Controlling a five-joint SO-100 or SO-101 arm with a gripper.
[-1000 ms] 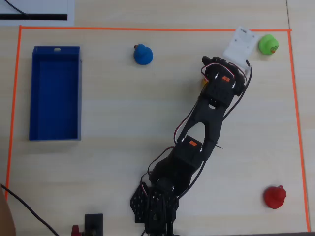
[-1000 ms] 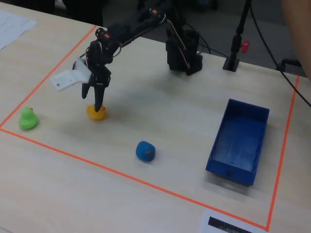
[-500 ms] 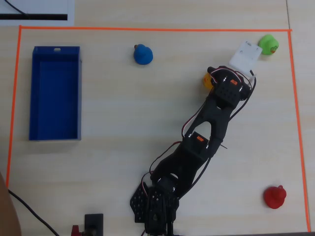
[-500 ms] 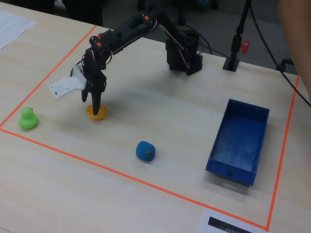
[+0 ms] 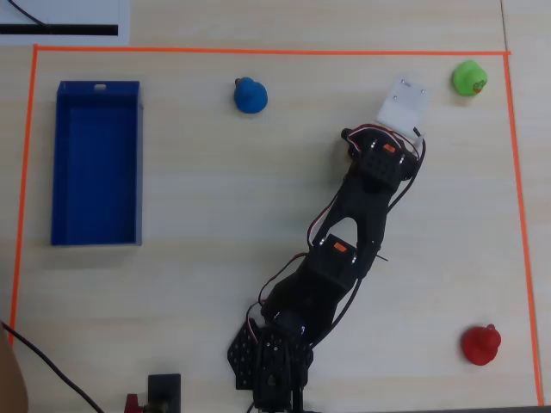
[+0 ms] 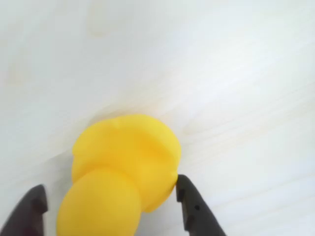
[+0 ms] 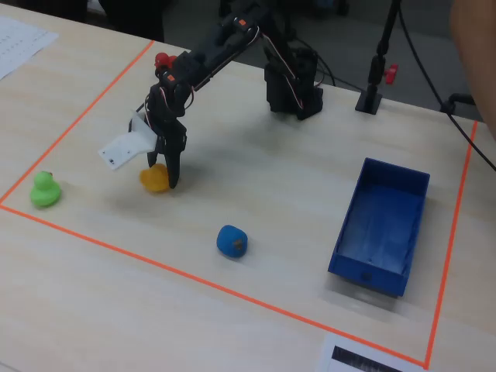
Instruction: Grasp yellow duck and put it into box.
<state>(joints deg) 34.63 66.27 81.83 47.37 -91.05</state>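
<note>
Gripper (image 6: pixel 110 204) down at table level, straddling yellow duck (image 6: pixel 123 172). Jaws partly open: right fingertip (image 6: pixel 183 189) touching or nearly touching duck's flank in wrist view, left one clear of it, gap visible. No grip yet, as far as could be judged.

Duck on table surface (image 7: pixel 256 178), not lifted; in fixed view (image 7: pixel 154 177) just beside dark fingers. Hidden under arm and white camera bracket (image 5: pixel 403 106) in overhead view.

Box (image 5: pixel 96 163) well apart from duck, at opposite side of orange-taped area, empty inside.

Other ducks untouched: green duck (image 5: pixel 469 78) near duck's spot, blue duck (image 5: pixel 250 95) between duck and box, red duck (image 5: pixel 480 344) far from box, near arm-base side.

Progress: reach apparently done, closing barely begun. Left to do: close on duck, lift, carry across past blue duck, release over box.
</note>
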